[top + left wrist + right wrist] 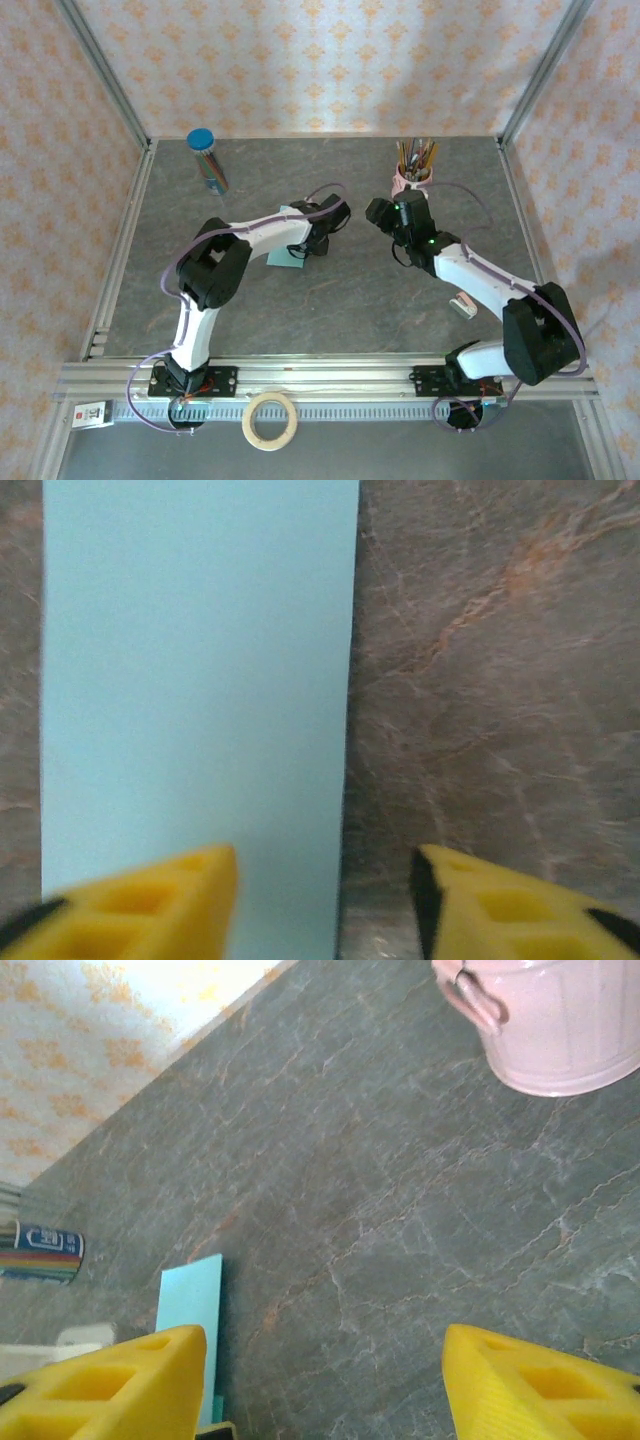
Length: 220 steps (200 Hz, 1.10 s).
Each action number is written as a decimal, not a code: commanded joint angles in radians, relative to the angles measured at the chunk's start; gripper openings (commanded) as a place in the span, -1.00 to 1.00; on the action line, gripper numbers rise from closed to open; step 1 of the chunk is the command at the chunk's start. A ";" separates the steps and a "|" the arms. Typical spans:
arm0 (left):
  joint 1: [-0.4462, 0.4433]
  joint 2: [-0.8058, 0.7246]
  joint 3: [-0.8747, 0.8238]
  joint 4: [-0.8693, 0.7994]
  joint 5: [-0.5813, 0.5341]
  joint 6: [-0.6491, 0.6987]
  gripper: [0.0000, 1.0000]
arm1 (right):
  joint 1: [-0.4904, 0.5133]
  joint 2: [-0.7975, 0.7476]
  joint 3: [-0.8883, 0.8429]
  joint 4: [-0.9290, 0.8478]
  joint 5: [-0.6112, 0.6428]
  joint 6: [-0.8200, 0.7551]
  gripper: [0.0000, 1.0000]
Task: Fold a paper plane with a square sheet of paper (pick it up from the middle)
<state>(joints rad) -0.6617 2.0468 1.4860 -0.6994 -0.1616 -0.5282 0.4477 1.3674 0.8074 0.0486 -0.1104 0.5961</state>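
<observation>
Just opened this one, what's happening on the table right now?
The left arm reaches over the light turquoise paper, which lies flat mid-table. The left end effector is open and straddles the paper's long edge, one finger above the sheet and the other above bare table. The paper shows as a narrow strip, so it may already be folded in half. The right end effector is open, holds nothing and hovers near the pink cup.
</observation>
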 commanded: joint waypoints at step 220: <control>0.481 -0.468 -0.486 0.633 0.456 -0.185 0.99 | 0.275 0.812 0.662 -0.272 -0.327 -0.369 -0.56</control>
<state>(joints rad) -0.2070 1.6268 1.0443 -0.1364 0.2409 -0.6727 0.7258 2.1498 1.4357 -0.1230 -0.5022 0.3157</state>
